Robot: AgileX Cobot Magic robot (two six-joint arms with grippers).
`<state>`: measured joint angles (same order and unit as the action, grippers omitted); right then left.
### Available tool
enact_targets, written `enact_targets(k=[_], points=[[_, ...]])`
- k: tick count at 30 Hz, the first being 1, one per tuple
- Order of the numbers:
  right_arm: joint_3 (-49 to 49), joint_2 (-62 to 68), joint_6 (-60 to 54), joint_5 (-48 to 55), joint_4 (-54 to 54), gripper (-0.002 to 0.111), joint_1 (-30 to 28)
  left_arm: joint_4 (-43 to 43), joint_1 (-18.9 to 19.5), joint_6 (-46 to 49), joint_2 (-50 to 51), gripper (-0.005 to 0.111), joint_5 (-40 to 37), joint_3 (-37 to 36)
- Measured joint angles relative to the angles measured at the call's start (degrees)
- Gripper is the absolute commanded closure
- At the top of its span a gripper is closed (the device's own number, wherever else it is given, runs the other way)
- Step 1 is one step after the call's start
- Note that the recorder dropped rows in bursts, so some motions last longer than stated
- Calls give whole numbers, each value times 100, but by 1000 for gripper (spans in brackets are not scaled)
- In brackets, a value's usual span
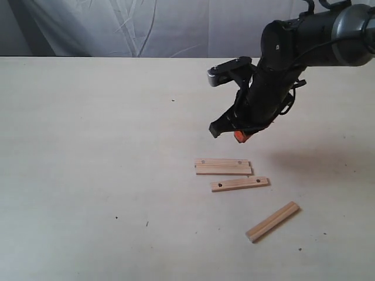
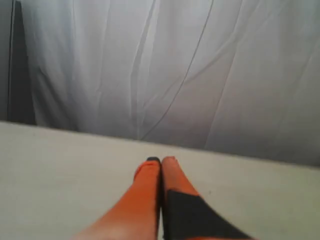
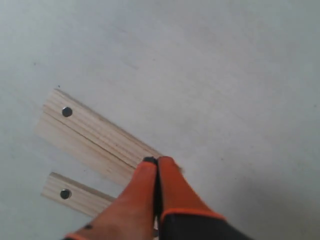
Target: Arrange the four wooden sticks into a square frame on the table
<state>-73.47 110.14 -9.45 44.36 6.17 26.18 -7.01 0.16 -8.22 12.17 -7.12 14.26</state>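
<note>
Two wooden sticks (image 1: 223, 167) lie side by side, touching, on the pale table (image 1: 88, 164). A third stick (image 1: 239, 184) with two dark holes lies just in front of them, and a fourth stick (image 1: 272, 221) lies slanted further front right. No square frame is formed. My right gripper (image 1: 240, 136) hangs shut and empty above the paired sticks; in the right wrist view its tips (image 3: 157, 161) sit over the pair (image 3: 95, 135), with the third stick (image 3: 75, 195) beside. My left gripper (image 2: 161, 161) is shut, empty, over bare table, and is out of the exterior view.
A white curtain (image 1: 146, 26) hangs behind the table's far edge. Small dark specks (image 1: 116, 218) dot the surface. Bare table stretches to the left of the sticks.
</note>
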Motion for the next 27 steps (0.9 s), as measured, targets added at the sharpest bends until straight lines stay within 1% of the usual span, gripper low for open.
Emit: enact_targets(k=[1, 2, 3, 7, 8, 9, 10, 11, 12, 13, 15, 16, 17, 18, 19, 20, 21, 22, 24, 27], points=[[0, 0, -63, 22, 94, 108, -157, 76, 0, 254, 653, 107, -521, 421], [0, 0, -140, 63, 148, 108, -278, 5, 0, 579, 1202, 107, -874, 852], [0, 0, -218, 125, 201, 108, -408, -342, 15, 1201, 1992, 107, -1336, 1321], [0, 0, -483, 151, 445, 108, -527, -1977, 30, 3055, 3975, 107, -2302, 2103], [0, 0, -608, 151, 588, 108, -527, -2457, -34, 3559, 4482, 107, -2466, 2244], [0, 0, -732, 151, 733, 108, -512, -2683, -113, 3799, 4949, 107, -2523, 2308], [0, 55, -877, 151, 915, 108, -459, -2947, -378, 4107, 5653, 107, -2521, 2378], [0, 101, -919, 151, 960, 108, -430, -3014, -567, 4172, 5964, 107, -2474, 2389], [0, 204, -963, 184, 1034, 108, -371, -3068, -996, 4233, 6447, 107, -2287, 2392], [0, 266, -979, 222, 1046, 108, -348, -3068, -1221, 4244, 6596, 107, -2179, 2392], [0, 428, -973, 246, 1009, 108, -323, -3291, -1945, 4257, 7038, 107, -1498, 2392], [0, 440, -893, 237, 934, 108, -323, -3379, -2105, 4265, 7115, 107, -1330, 2392], [0, 455, -681, 237, 714, 108, -323, -3565, -2342, 4265, 7244, 107, -1059, 2392], [0, 455, -546, 237, 562, 108, -323, -3679, -2456, 4265, 7314, 107, -930, 2392], [0, 455, -269, 248, 275, 108, -323, -3886, -2695, 4265, 7468, 107, -680, 2392], [8, 455, -176, 248, 178, 108, -323, -3956, -2782, 4265, 7533, 107, -562, 2392], [63, 455, -52, 248, 84, 108, -323, -3994, -2981, 4265, 7695, 107, -385, 2392], [120, 455, -9, 218, 71, 108, -323, -4028, -3102, 4265, 7767, 107, -273, 2392], [461, 455, 94, 92, 31, 108, -323, -4233, -3335, 4265, 7893, 107, 61, 2392], [669, 455, 141, -29, 67, 108, -323, -4368, -3359, 4269, 7903, 107, 284, 2392]])
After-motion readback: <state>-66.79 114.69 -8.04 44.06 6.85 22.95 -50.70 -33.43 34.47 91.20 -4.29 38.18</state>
